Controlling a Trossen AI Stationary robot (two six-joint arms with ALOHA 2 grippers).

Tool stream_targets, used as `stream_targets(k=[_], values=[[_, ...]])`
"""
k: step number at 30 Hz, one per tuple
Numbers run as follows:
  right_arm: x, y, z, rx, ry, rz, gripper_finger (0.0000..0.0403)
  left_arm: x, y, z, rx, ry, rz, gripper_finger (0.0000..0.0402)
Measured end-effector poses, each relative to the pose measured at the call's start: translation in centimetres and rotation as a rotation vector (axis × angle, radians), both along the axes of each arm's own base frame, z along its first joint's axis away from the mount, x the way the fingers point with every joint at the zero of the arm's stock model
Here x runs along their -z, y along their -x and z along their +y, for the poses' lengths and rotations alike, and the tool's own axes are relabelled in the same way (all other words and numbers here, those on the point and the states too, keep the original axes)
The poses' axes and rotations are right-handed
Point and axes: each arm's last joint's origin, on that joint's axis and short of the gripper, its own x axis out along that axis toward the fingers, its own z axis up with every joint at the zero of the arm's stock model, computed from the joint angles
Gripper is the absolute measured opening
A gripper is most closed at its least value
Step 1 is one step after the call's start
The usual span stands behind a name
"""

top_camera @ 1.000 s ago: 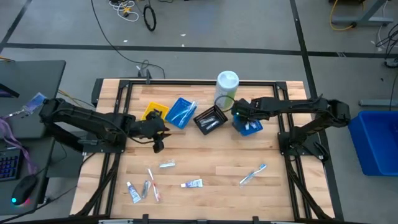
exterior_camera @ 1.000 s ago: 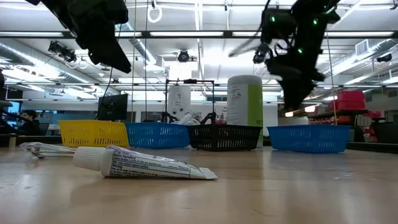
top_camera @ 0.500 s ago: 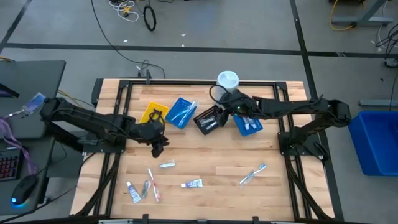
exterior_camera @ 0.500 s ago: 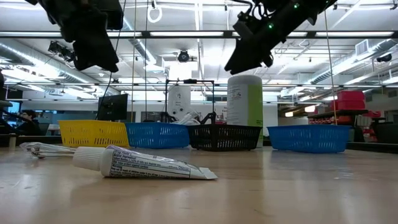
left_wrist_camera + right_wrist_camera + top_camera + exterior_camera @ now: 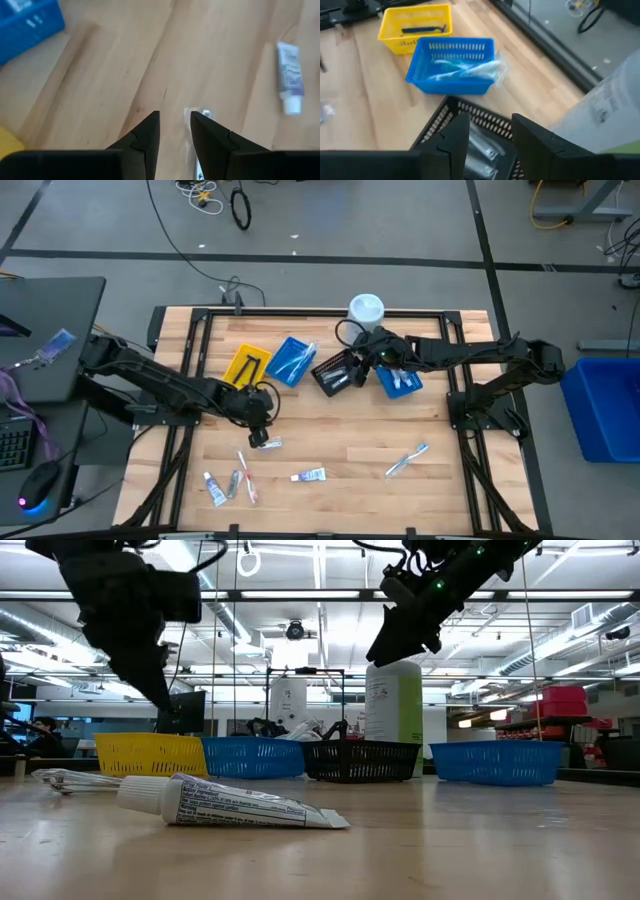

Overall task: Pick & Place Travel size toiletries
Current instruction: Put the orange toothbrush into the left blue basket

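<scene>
High view, entry: your left gripper (image 5: 262,427) hangs with its fingers parted, empty, just above the small silvery metal item in clear plastic lying flat on the pale wooden table (image 5: 350,440). Left wrist view shows that item (image 5: 197,145) partly beneath one finger, so you should centre it in the gap before descending. Right gripper (image 5: 368,357), likewise parted and empty, hovers over the black mesh basket (image 5: 336,370).

Yellow tray (image 5: 244,365), black tray (image 5: 336,372), canister (image 5: 365,310).

Left hand (image 5: 262,420) and right hand (image 5: 362,358) both hover with fingers parted.
</scene>
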Motion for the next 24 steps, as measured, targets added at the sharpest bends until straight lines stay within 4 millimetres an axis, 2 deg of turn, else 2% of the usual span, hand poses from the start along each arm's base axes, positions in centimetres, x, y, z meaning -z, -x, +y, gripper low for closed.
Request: stream_targets(k=[5, 10, 24], values=[[0.43, 0.25, 0.25, -0.050, -0.060, 0.042, 0.0153, 0.87, -0.47, -0.12, -0.007, -0.010, 0.032, 0.0116], [0.57, 0.35, 0.31, -0.058, -0.073, 0.058, 0.0152, 0.95, -0.58, -0.03, -0.028, -0.025, 0.025, 0.0118], [0.65, 0.43, 0.32, -0.057, -0.075, 0.069, 0.0149, 0.91, -0.60, 0.12, -0.063, -0.070, 0.009, 0.0158]])
